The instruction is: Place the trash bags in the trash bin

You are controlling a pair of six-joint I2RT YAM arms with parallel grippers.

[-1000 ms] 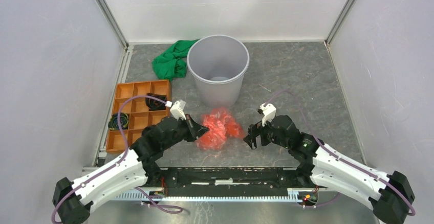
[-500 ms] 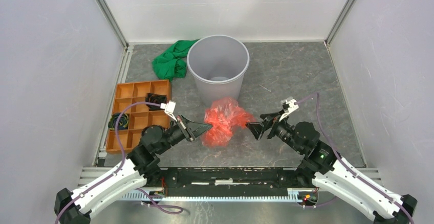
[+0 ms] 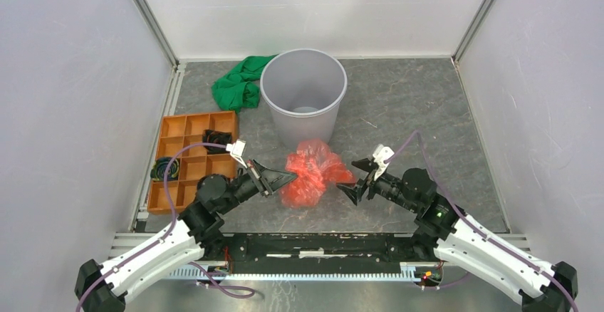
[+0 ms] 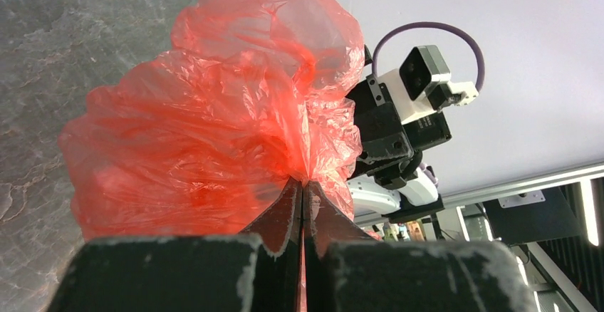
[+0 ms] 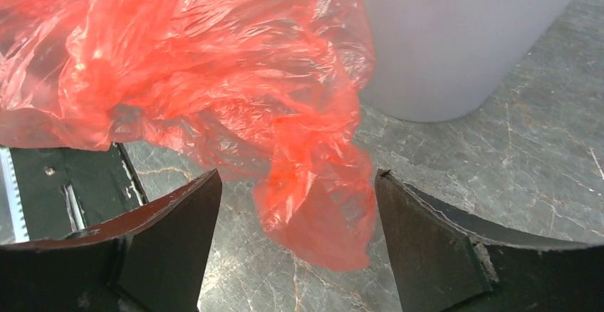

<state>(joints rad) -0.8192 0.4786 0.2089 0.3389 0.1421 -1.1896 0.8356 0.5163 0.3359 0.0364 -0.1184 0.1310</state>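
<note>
Bag (image 4: 214, 112) pinched in left gripper (image 4: 302, 182), right gripper (image 5: 297, 177) spread, perhaps touching.

The grey, stone-patterned table (image 3: 413, 105) carries the light-grey trash bin (image 3: 305, 127) at the back, a green cloth (image 3: 238, 87) just beside it, and an orange compartment tray (image 3: 176, 128) at left.

The trash bin (image 3: 304, 95) stands at upper centre of the top view, its mouth open from above. The red bag (image 3: 310, 173) fills the lane just below it, between the pinched left claw (image 3: 288, 177) and the spread right claw (image 3: 351, 179). On the left side the green cloth (image 3: 238, 84) and orange tray (image 3: 186, 166) crowd the way round the bin — to its right runs open desk (image 3: 413, 105), up to the side wall.
</note>
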